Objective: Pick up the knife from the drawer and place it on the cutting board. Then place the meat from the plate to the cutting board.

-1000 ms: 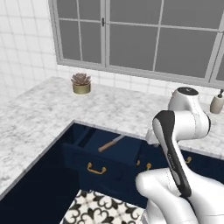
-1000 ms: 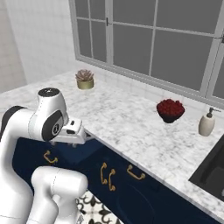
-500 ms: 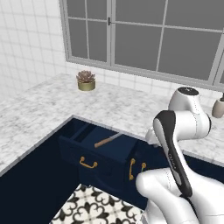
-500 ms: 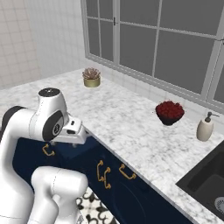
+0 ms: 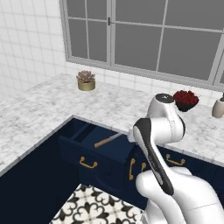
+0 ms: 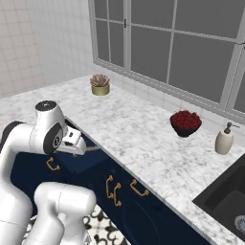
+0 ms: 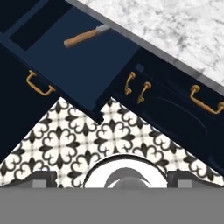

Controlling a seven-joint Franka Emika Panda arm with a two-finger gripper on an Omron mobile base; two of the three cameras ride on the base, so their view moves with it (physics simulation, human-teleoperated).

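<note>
The navy drawer (image 5: 94, 153) stands pulled out below the marble counter, its brass handle (image 7: 39, 85) on the front. Inside lies the knife (image 7: 84, 36), a wooden handle with a grey blade angled toward the counter edge; it also shows in the left base view as the knife (image 5: 107, 140). My gripper (image 7: 114, 177) hangs open and empty above the floor in front of the drawer, apart from the knife. My white hand (image 6: 72, 141) sits at the counter's edge. The cutting board, the plate and the meat are out of view.
On the marble counter (image 6: 143, 139) stand a potted succulent (image 5: 86, 80), a dark bowl of red fruit (image 6: 185, 123) and a soap dispenser (image 6: 224, 139). A black sink (image 6: 229, 201) lies far right. Cabinet doors with brass handles (image 7: 135, 87) flank the drawer over the patterned floor (image 7: 109, 135).
Both base views have shifted a little, so the camera moved with the base; the fruit bowl has come into the left view. The arm has changed its pose and the gripper stays open.
</note>
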